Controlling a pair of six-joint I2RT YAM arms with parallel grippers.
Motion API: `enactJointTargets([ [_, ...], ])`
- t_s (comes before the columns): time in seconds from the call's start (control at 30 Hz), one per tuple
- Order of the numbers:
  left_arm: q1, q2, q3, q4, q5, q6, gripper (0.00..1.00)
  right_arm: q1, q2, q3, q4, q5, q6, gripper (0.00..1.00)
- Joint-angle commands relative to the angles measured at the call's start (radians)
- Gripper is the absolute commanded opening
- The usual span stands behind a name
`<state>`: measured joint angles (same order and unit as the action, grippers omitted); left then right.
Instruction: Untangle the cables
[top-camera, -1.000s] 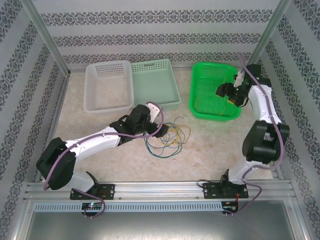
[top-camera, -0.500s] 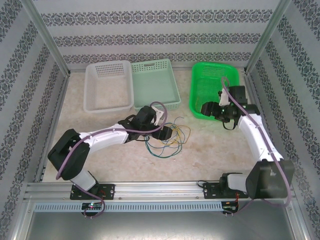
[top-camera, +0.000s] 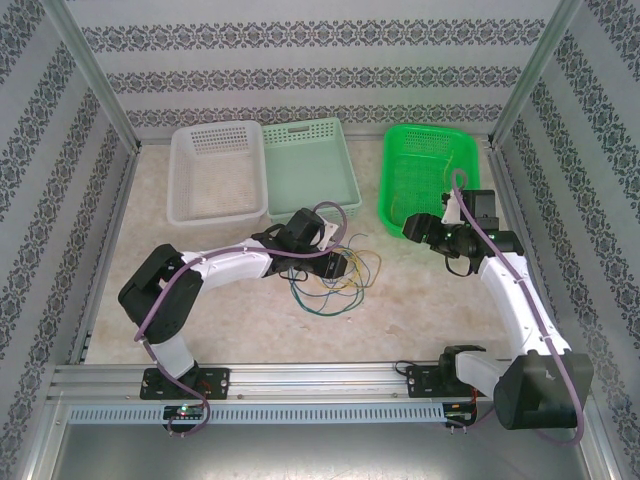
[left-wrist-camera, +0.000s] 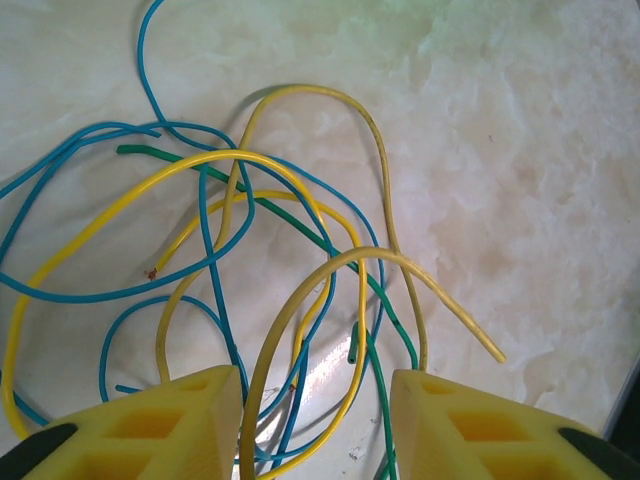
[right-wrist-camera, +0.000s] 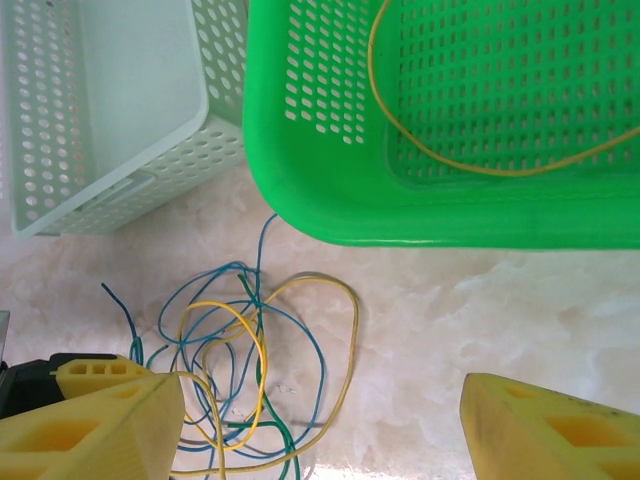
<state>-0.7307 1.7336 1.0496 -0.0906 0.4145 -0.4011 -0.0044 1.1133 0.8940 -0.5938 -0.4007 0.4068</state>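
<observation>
Cables (top-camera: 335, 272): loose yellow, green and blue tangle on the counter (top-camera: 420, 310), at 6 o'clock of the mint basket (top-camera: 310, 165).

Left fingers (top-camera: 338, 264): spread, right over the tangle. The wrist view shows 1 yellow loop and 1 green strand running between them, nothing pinched.

Right fingers (top-camera: 414, 228): spread, empty, at the near-left corner of the green basket (top-camera: 392, 200). The tangle lies at 8 o'clock from them.

1 yellow strand (right-wrist-camera: 490, 172) lies curved inside the green basket.
</observation>
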Motion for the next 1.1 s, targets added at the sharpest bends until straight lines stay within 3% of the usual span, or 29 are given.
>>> enactJointTargets([
  [0.0, 0.011, -0.004, 0.019, -0.046, 0.001, 0.0, 0.35, -0.003, -0.006, -0.001, 0.012, -0.013, 0.014, 0.74],
  [0.23, 0.011, -0.068, 0.02, -0.062, -0.046, 0.021, 0.12, -0.003, -0.01, 0.005, 0.009, -0.011, 0.024, 0.73],
  [0.4, 0.01, -0.134, 0.022, -0.07, -0.048, 0.072, 0.04, 0.008, -0.054, -0.04, 0.065, -0.089, 0.033, 0.73],
  [0.53, 0.011, -0.191, 0.022, -0.024, 0.005, 0.107, 0.04, 0.025, -0.091, -0.086, 0.12, -0.148, 0.05, 0.73],
  [0.7, 0.011, -0.228, 0.043, 0.005, 0.115, 0.137, 0.04, 0.045, -0.1, -0.129, 0.122, -0.137, 0.032, 0.72],
  [0.8, 0.011, -0.253, 0.037, 0.02, 0.146, 0.143, 0.04, 0.074, -0.086, -0.149, 0.091, -0.069, 0.006, 0.73],
  [1.07, 0.01, -0.328, -0.018, 0.097, 0.166, 0.131, 0.04, 0.106, -0.039, -0.278, 0.201, -0.083, 0.179, 0.7],
])
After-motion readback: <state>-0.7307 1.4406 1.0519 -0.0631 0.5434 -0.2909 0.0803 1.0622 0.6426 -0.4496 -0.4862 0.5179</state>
